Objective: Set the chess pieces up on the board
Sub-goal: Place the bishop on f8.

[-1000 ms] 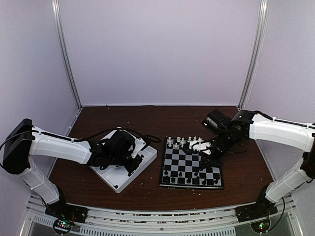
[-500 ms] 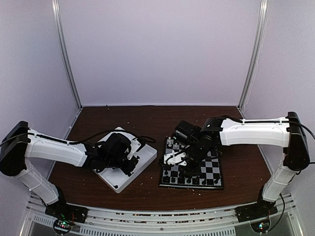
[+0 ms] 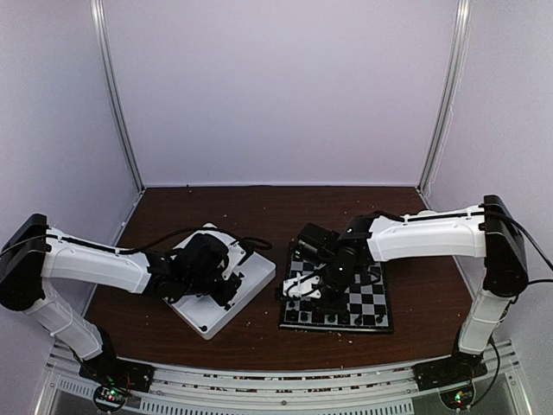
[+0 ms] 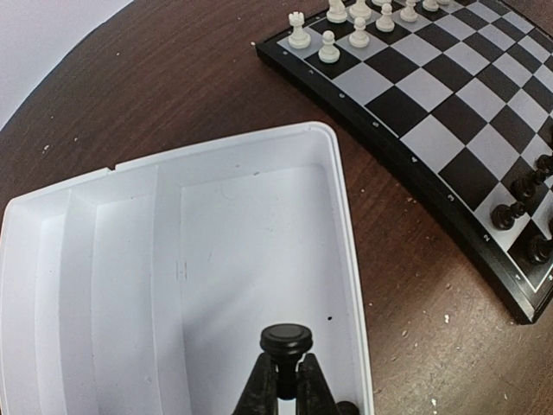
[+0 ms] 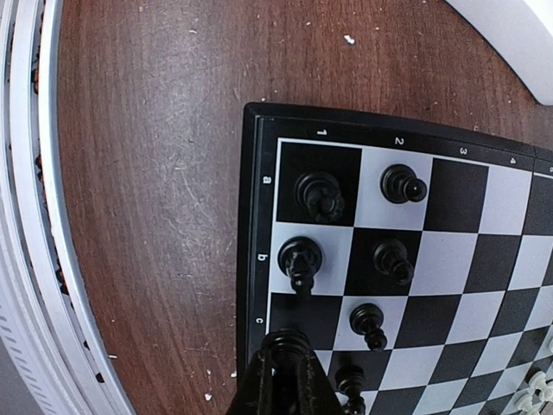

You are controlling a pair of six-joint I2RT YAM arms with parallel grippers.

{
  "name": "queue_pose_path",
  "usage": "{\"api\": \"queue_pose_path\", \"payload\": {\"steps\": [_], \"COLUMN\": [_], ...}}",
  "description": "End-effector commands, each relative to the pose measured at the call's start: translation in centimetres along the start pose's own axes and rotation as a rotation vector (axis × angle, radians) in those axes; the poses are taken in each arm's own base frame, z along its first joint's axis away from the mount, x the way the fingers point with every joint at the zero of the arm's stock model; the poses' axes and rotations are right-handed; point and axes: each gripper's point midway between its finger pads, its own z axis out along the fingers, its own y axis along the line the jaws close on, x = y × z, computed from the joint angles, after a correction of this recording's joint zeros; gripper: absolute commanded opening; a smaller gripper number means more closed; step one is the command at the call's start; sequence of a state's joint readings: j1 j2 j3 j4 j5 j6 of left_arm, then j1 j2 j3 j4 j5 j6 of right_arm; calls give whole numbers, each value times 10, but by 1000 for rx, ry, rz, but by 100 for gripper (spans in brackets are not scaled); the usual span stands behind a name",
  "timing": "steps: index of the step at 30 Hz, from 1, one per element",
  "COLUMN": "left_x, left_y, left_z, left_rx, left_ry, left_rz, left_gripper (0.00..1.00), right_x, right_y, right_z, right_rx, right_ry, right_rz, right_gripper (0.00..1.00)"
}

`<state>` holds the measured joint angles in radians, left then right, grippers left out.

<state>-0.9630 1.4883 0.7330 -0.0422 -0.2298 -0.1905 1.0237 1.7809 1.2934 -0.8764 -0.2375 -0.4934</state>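
My left gripper (image 4: 285, 385) is shut on a black chess piece (image 4: 286, 339), held by its stem above the white tray (image 4: 130, 259); in the top view the left gripper (image 3: 232, 287) hangs over the tray's right part. My right gripper (image 5: 290, 367) is shut on another black chess piece (image 5: 286, 341), just above the board (image 5: 484, 259) at its c row by the left border. Several black chess pieces (image 5: 319, 195) stand on the two rows nearest that corner. In the top view the right gripper (image 3: 299, 290) is over the board's (image 3: 367, 298) near-left part.
White pieces (image 4: 298, 19) stand along the board's far edge (image 4: 432, 95). One more small dark piece (image 4: 346, 406) lies in the tray beside my left fingers. Brown tabletop (image 5: 147, 216) with crumbs separates tray and board; a metal rail (image 5: 34, 173) runs along the near table edge.
The right arm has swung from the board's far right across to its near-left corner, carrying its piece. The left gripper has stayed over the tray, shut on its piece.
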Motion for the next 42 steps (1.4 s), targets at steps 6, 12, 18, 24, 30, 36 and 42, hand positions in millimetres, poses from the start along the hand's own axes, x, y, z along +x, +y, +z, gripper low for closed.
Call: {"api": "queue_pose_path", "payload": {"steps": [6, 12, 18, 24, 30, 36, 42], "left_x": [-8, -8, -6, -6, -6, -17, -48], "left_y": [4, 4, 3, 2, 2, -4, -38], "left_z": [-2, -1, 0, 1, 1, -5, -26], "left_rx": [-14, -11, -10, -4, -5, 40, 368], "left_ry": [-44, -42, -39, -38, -35, -35, -105], "left_rz": [-27, -29, -31, -33, -31, -14, -56], "left_gripper": [0, 0, 0, 0, 0, 0, 0], "right_x": [1, 5, 6, 8, 6, -12, -22], "right_y": [-3, -6, -6, -7, -4, -5, -50], "right_z": [12, 18, 21, 21, 14, -48, -130], "right_rx": [15, 28, 31, 34, 29, 74, 212], "right_ry": [25, 45, 52, 53, 40, -68, -319], "right_rz": [-2, 1, 2, 3, 4, -7, 162], "right_gripper": [8, 9, 11, 22, 22, 26, 100]}}
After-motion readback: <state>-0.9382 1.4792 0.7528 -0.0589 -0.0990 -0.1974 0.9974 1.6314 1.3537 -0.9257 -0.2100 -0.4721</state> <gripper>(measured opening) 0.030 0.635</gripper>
